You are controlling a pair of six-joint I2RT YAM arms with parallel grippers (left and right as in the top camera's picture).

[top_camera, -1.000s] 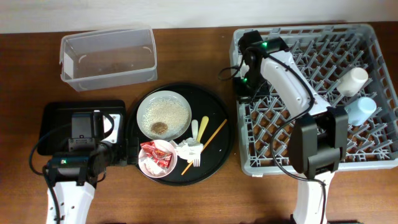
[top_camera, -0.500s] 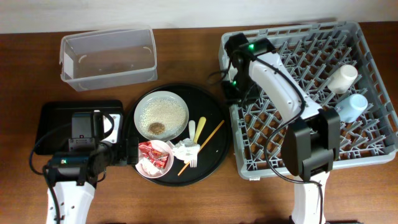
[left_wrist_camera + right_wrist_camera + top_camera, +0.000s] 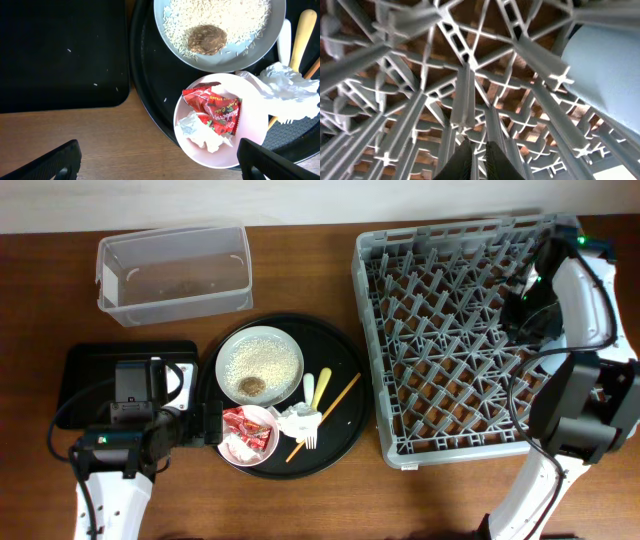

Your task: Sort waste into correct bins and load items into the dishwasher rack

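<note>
Grey plastic lattice fills your right wrist view. The right claw (image 3: pixel 477 152) sits low among the upright pegs of the dishwasher rack (image 3: pixel 450 330), just right of its middle. Its two dark fingers are drawn close together with only a narrow slit between them, and you cannot tell whether a rib is caught in that slit. The light blue cup (image 3: pixel 602 65) lies just beside it in the rack, up and to the right in that view.

Your left claw (image 3: pixel 160 162) is spread wide and holds nothing. It hangs over the wooden surface (image 3: pixel 100 135) at the near edge of the pink bowl (image 3: pixel 255 137). That bowl holds the red-and-white wrappers (image 3: pixel 215 112) and a scrap of white paper.

The bowl stands on the round black tray (image 3: pixel 345 350), touching the white plate (image 3: pixel 235 57). The plate carries the rice grains (image 3: pixel 220 12) and the brown lump (image 3: pixel 206 39). The crumpled napkin (image 3: pixel 290 90) lies right of the bowl, on top of the fork (image 3: pixel 284 42). The yellow spoon (image 3: pixel 303 30) and the chopsticks (image 3: pixel 335 408) lie alongside it.

The black rectangular tray (image 3: pixel 60 50) lies just left of the round one, with a few stray grains on it. The clear tub (image 3: pixel 175 295) stands well apart at the far left of the surface.
</note>
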